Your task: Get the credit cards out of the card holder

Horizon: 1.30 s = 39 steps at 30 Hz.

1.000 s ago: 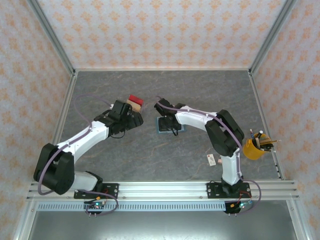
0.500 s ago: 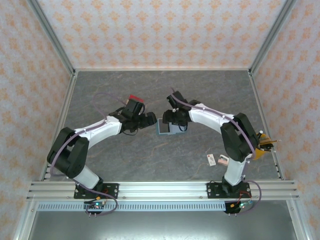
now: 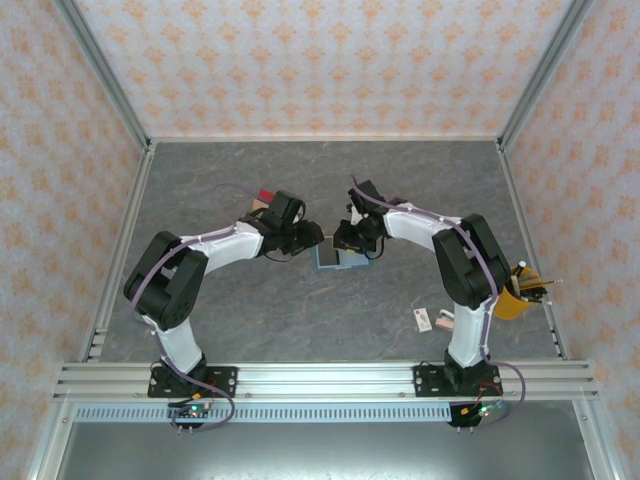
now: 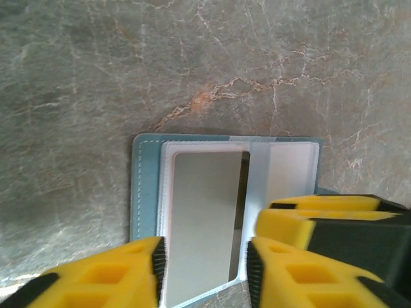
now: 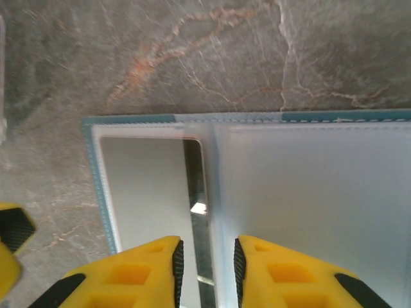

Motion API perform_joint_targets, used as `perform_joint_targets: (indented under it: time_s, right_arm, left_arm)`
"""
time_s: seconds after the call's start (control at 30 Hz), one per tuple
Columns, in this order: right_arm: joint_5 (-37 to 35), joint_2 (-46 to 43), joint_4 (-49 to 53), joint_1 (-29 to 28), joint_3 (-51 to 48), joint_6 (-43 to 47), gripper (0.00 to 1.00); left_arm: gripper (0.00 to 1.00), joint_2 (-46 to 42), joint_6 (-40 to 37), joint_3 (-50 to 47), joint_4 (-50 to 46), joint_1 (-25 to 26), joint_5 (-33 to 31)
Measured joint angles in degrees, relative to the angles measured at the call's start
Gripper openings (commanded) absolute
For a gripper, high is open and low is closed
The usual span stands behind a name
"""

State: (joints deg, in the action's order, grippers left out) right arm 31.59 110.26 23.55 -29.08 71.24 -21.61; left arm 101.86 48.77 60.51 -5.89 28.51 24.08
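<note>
Top external: the card holder [image 3: 338, 258] lies open and flat near the middle of the grey worktop [image 3: 300, 320], with both arms bent in over it from either side.
Left fingers [image 4: 96, 276]: open, set either side of the clear sleeve [image 4: 282, 167] at its near edge.
Right fingers [image 5: 122, 276]: narrowly parted above the sleeve's fold, with nothing pinched between them.
Card: a pale card [image 4: 202, 212] sits inside the sleeve.
Holder: teal border, lighter lining.
Elsewhere: a yellow cup [image 3: 512, 297] of pens stands at the right edge, and a white tag [image 3: 422, 319] lies near the right arm's base.
</note>
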Motion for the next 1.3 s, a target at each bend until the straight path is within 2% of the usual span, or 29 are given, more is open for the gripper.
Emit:
perform_joint_targets:
  time_s: [0.17, 0.33, 0.6, 0.93, 1.3]
  right_arm:
    - [0.96, 0.98, 0.0, 0.11, 0.31, 0.85, 0.25]
    - [1.66, 1.18, -0.02, 0.33, 0.44, 1.31, 0.23]
    - [2.99, 1.36, -0.44, 0.55, 0.42, 2.08, 0.23]
    - [3.8, -1.79, -3.48, 0.55, -1.92, 2.84, 0.25]
    - [4.15, 0.31, -3.39, 0.52, -1.68, 2.82, 0.24]
  left_arm:
    - [0.25, 2.86, 0.24, 2.19, -0.02, 0.02, 0.83]
    - [0.18, 6.32, -1.22, 6.49, -4.04, 0.02, 0.79]
    - [0.16, 9.29, -2.45, 8.46, -8.37, 0.17, 0.04]
    - [0.13, 9.79, -2.89, 9.16, -9.66, 0.26, -0.79]
    - [0.12, 9.94, -3.43, 9.33, -9.84, 0.26, -0.92]
